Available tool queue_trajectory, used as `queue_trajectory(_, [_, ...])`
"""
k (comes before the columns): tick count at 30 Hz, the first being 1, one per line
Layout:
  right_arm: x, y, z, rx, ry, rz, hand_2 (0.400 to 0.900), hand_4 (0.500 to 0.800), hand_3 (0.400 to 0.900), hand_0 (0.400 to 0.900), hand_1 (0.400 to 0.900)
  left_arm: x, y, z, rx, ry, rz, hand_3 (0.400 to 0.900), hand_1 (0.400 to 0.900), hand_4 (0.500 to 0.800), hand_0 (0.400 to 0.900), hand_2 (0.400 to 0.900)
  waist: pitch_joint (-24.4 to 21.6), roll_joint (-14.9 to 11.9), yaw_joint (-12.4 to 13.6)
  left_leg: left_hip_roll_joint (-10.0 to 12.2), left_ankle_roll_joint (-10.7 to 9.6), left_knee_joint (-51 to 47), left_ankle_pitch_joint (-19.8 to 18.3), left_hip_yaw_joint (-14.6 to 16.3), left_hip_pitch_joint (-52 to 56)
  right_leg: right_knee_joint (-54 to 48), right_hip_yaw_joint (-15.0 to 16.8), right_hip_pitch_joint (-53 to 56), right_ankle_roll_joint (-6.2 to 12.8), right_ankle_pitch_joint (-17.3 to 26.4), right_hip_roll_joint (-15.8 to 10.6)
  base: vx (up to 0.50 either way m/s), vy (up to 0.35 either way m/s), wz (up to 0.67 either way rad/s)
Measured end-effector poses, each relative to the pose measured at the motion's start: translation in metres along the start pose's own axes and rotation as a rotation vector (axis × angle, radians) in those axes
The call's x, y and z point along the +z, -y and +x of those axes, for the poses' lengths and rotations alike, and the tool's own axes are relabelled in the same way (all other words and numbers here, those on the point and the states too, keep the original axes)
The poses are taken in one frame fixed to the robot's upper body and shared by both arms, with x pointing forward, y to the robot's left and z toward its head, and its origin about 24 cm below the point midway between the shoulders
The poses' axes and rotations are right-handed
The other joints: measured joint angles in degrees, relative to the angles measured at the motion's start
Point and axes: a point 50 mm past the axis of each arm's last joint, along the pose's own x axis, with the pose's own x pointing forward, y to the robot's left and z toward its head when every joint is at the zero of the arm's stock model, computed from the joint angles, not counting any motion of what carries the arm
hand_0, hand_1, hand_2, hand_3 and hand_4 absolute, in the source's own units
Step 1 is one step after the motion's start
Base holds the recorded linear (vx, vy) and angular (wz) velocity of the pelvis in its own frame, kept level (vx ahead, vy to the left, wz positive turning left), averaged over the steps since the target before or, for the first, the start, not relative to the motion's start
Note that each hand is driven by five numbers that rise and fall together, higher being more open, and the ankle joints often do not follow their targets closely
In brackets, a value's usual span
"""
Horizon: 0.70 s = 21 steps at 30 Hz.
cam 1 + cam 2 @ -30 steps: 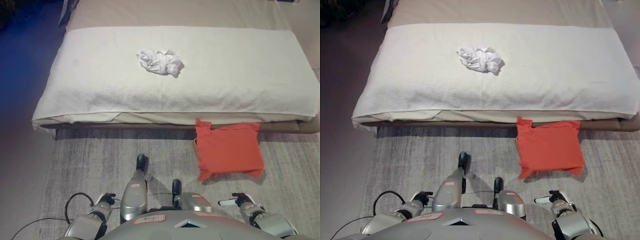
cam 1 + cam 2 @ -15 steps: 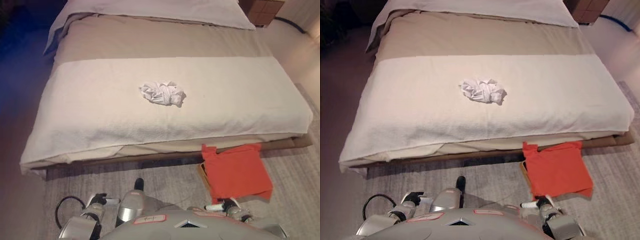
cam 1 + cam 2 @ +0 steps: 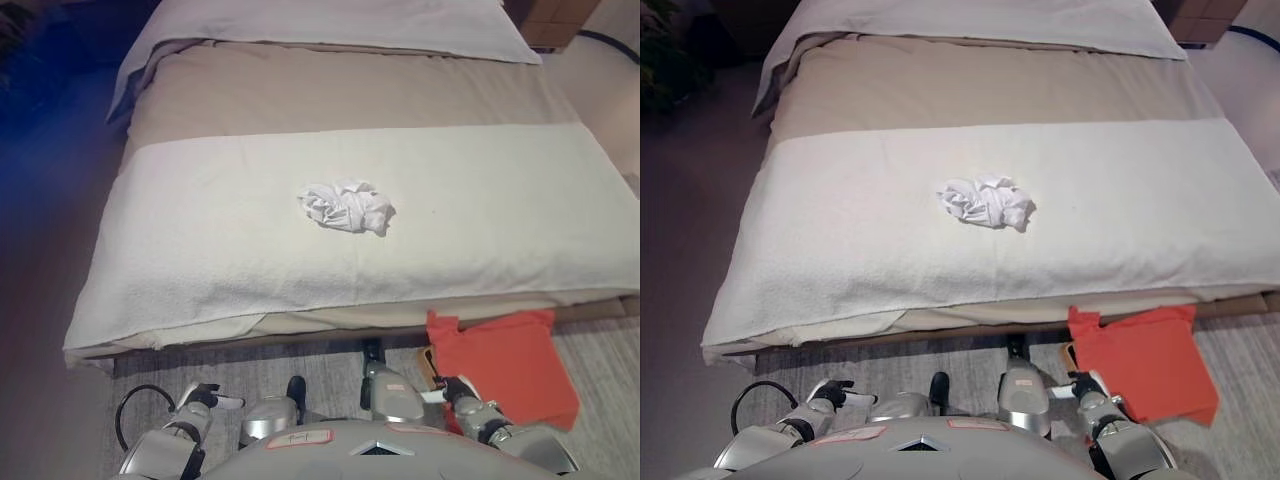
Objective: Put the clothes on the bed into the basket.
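The white clothes [image 3: 346, 207] lie crumpled mid-bed [image 3: 200, 250], untouched; the orange basket [image 3: 510, 365] sits on the floor at the bed's foot. Both hands, left [image 3: 200, 403] and right [image 3: 462, 397], hang low, holding nothing, fingers apparently relaxed. This looks like the approach step; next, a reach to the clothes

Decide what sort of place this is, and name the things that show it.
Most likely a bedroom: a low bed with a white blanket across it, a white cover at the far end, and a grey rug beside it.

Silver-grey arms — dark, white-tipped hands
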Motion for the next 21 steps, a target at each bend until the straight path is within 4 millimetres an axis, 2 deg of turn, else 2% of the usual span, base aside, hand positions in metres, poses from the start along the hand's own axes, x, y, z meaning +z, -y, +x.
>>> queue_trajectory(2, [-0.008,-0.002,-0.001,0.004,-0.023,-0.003,0.900,0.800,0.900,0.900,0.900,-0.013,0.004,-0.001,-0.009,-0.036,0.010,0.900,0.900,0.800,0.900,0.900,-1.21,-1.88,-0.18,0.30,-2.68,-0.15,-2.03,-1.66,1.26,1.29,-1.16,0.80,-0.63,1.15,-0.22,0.42,-0.308,0.54])
queue_trajectory(5, [-0.010,0.013,0.000,-0.035,-0.018,-0.022,0.900,0.800,0.900,0.900,0.900,-0.018,0.020,-0.003,-0.051,-0.047,0.011,0.900,0.900,0.800,0.900,0.900,-1.94,0.77,-0.66,6.12,-7.11,0.98,-3.75,-1.85,2.62,-0.43,-6.31,3.98,-0.99,2.07,3.79,0.42,-0.373,0.48])
queue_trajectory(6, [-0.001,0.024,0.001,-0.064,0.007,-0.041,0.900,0.800,0.900,0.900,0.900,-0.017,0.025,-0.004,-0.062,-0.042,0.006,0.900,0.900,0.800,0.900,0.900,-2.09,2.03,-0.82,7.61,-8.09,2.52,-3.00,-1.82,1.85,-0.76,-6.67,5.16,-1.21,2.18,5.36,0.33,-0.301,0.21])
queue_trajectory(7, [0.005,0.034,0.001,-0.093,0.032,-0.086,0.900,0.800,0.900,0.900,0.900,-0.016,0.029,-0.004,-0.068,-0.039,0.005,0.900,0.900,0.800,0.900,0.900,-2.57,2.21,-1.53,8.45,-9.50,3.42,-3.85,-1.61,2.17,-1.80,-7.31,5.91,-2.13,2.89,6.30,0.16,-0.161,-0.09])
queue_trajectory(8, [0.021,0.047,0.000,-0.138,0.092,-0.109,0.900,0.800,0.900,0.900,0.900,-0.015,0.031,-0.005,-0.068,-0.036,-0.001,0.900,0.900,0.800,0.900,0.900,-2.78,2.06,-1.35,8.65,-10.77,4.22,-3.73,-1.31,2.30,-2.26,-7.67,6.35,-4.22,3.63,6.72,0.26,-0.282,-0.18])
queue_trajectory(11, [0.080,0.090,-0.010,-0.272,0.261,-0.205,0.900,0.800,0.900,0.900,0.900,-0.012,0.032,-0.005,-0.036,-0.015,-0.019,0.900,0.900,0.800,0.900,0.900,-2.54,2.21,-0.46,8.02,-13.14,12.14,-3.79,-0.70,-1.75,-3.29,-6.69,7.15,-5.67,3.02,7.29,0.14,-0.162,-0.05])
queue_trajectory(13, [0.116,0.129,-0.025,-0.390,0.343,-0.304,0.900,0.800,0.900,0.900,0.900,0.007,0.029,-0.004,-0.023,0.047,-0.020,0.900,0.900,0.800,0.900,0.900,-1.84,1.83,1.00,6.78,-14.51,15.22,-5.01,0.21,-6.25,-3.20,-6.20,5.96,-9.42,2.84,5.99,0.05,-0.016,0.07])
queue_trajectory(15, [0.155,0.175,-0.051,-0.540,0.403,-0.367,0.900,0.800,0.900,0.900,0.900,0.031,0.025,-0.005,0.003,0.115,-0.015,0.900,0.900,0.800,0.900,0.900,0.04,1.66,2.08,5.28,-14.36,12.17,-4.45,3.56,-12.07,-3.10,-6.05,3.65,-9.56,2.99,4.26,0.09,-0.017,-0.04])
queue_trajectory(16, [0.181,0.193,-0.070,-0.616,0.471,-0.368,0.900,0.800,0.900,0.900,0.900,0.035,0.025,-0.005,0.006,0.129,-0.025,0.900,0.900,0.800,0.900,0.900,1.08,2.58,2.97,5.68,-13.16,10.97,-3.32,5.65,-14.13,-3.01,-6.27,3.36,-9.22,3.20,4.31,0.10,-0.013,-0.16])
queue_trajectory(17, [0.205,0.198,-0.085,-0.662,0.533,-0.401,0.900,0.800,0.900,0.900,0.900,0.028,0.028,-0.005,0.004,0.113,-0.038,0.900,0.900,0.800,0.900,0.900,1.45,3.43,3.78,6.26,-12.31,8.97,-2.20,6.79,-14.57,-3.20,-6.67,3.52,-8.64,3.60,4.88,0.04,0.014,-0.17])
queue_trajectory(20, [0.267,0.181,-0.120,-0.696,0.733,-0.475,0.900,0.800,0.900,0.900,0.900,0.002,0.045,-0.008,-0.033,0.042,-0.041,0.900,0.900,0.800,0.900,0.900,1.53,5.67,3.67,6.63,-9.08,6.21,1.90,7.60,-14.28,-3.17,-6.39,3.84,-8.50,3.71,6.50,-0.01,0.023,0.06])
queue_trajectory(21, [0.282,0.174,-0.129,-0.698,0.766,-0.495,0.900,0.800,0.900,0.900,0.900,0.000,0.048,-0.008,-0.041,0.036,-0.042,0.900,0.900,0.800,0.900,0.900,1.80,5.40,3.46,6.53,-9.26,5.82,2.67,7.70,-14.84,-3.09,-5.62,3.15,-8.19,3.87,6.47,-0.06,0.026,0.12])
